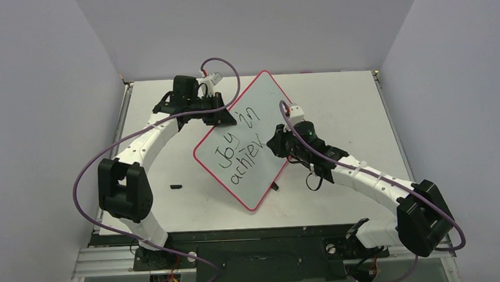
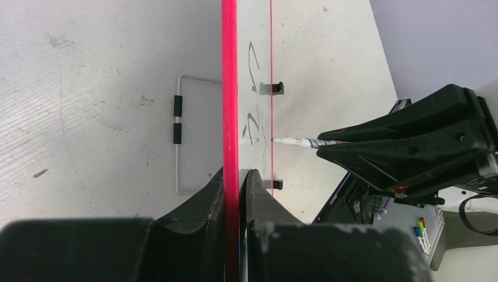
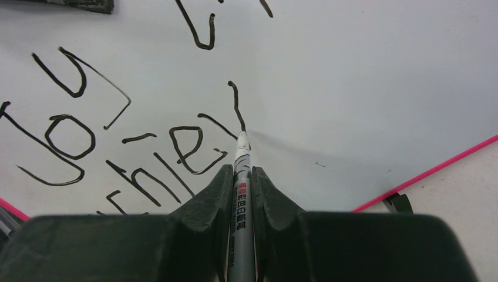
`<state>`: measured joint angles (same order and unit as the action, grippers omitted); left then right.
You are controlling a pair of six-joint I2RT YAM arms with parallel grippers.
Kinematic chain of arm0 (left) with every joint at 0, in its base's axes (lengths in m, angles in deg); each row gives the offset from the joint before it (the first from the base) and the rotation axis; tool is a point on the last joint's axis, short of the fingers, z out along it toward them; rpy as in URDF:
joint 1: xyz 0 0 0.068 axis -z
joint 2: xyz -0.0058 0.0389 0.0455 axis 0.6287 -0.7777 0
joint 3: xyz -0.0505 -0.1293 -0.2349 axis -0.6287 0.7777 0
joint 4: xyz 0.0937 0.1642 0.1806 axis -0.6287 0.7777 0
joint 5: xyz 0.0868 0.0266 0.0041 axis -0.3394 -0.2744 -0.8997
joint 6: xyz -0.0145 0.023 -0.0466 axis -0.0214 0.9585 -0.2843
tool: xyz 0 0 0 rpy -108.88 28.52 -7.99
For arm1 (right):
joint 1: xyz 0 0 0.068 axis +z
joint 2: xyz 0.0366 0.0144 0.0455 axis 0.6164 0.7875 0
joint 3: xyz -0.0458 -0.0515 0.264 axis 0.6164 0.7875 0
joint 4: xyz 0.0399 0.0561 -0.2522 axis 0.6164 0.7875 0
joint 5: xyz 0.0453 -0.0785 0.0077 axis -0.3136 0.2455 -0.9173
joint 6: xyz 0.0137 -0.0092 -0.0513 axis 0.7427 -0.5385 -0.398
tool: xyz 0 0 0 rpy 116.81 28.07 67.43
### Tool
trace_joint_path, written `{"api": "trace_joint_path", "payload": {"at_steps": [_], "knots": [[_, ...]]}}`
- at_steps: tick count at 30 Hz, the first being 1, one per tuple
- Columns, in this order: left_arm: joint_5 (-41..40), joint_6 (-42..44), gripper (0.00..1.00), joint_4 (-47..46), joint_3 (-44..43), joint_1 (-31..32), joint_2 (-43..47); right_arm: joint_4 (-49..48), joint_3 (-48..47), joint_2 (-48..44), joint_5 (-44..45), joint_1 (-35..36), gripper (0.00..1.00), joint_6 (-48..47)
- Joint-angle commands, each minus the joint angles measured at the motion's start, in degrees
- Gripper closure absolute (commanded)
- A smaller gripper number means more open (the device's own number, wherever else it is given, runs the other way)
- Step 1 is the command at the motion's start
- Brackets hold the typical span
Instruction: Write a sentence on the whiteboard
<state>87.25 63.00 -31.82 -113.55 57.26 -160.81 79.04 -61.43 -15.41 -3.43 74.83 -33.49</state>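
Mid-counter the whiteboard stands tilted, left gripper clamped on its red rim at the far edge, right gripper pinching a marker, tip touching the board where the unfinished sentence reads "Joy in achiev".

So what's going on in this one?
The left gripper has its jaws shut on the red edge of the whiteboard, holding it steady. The right gripper grips a marker whose tip is on the whiteboard, mid-stroke. The sentence reads "Joy in achiev", so the last word is not yet finished.
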Motion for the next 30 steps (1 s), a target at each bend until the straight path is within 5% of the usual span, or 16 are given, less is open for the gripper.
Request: {"api": "trace_joint_path", "payload": {"at_steps": [1,14,30], "knots": [[-8.04,9.95,1.0,-0.91,0.22,2.93,-0.83,-3.89,-3.22,2.23,2.26,-0.38,1.0,0.9],[-8.0,10.05,1.0,-0.73,0.06,3.12,-0.99,-2.86,-6.67,6.28,6.92,-0.85,1.0,1.01],[-8.03,10.14,1.0,-0.62,-0.03,3.23,-1.02,-3.12,-6.67,6.42,1.93,0.71,1.0,0.56]]}}
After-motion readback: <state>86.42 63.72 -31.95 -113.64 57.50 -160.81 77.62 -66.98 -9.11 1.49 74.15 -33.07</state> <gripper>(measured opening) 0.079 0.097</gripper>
